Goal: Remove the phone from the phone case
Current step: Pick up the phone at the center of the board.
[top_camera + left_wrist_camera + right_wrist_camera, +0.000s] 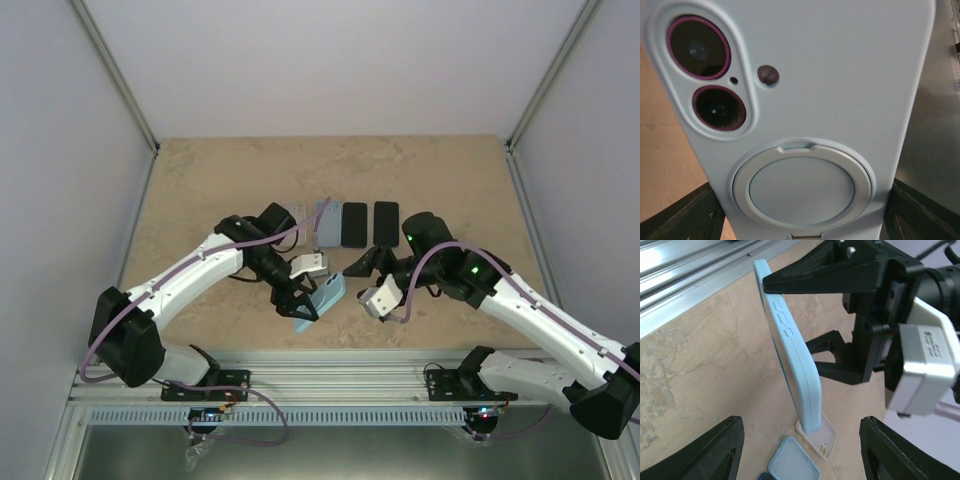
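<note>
Right wrist view catches a small printed label (932,342) on the grey camera housing (920,365) of the left arm, but its writing is too small to read. The back of the phone case (840,75) bears no legible brand, only a round ring (802,187) below the lens cut-out. The phone (699,47) sits inside the case, with both lenses showing through.

The left arm (190,275) reaches in from the left with its wrist turned down. The left jaws are clenched on the phone case, with one black finger (815,280) across its upper end and another behind it lower down. The right arm (520,305) bends in from the right. The right jaws are closing, their fingers (705,455) still apart, facing the case edge just beside it without touching.

The case hangs tilted, edge-on to the right wrist camera, over the near part of the desk (200,190). Whether its lower corner touches the surface cannot be told. The metal rail (340,365) runs close in front of it. Well apart, farther back, lie a white case (294,215), a blue case (323,222) and two black phones (353,223) in a row.
</note>
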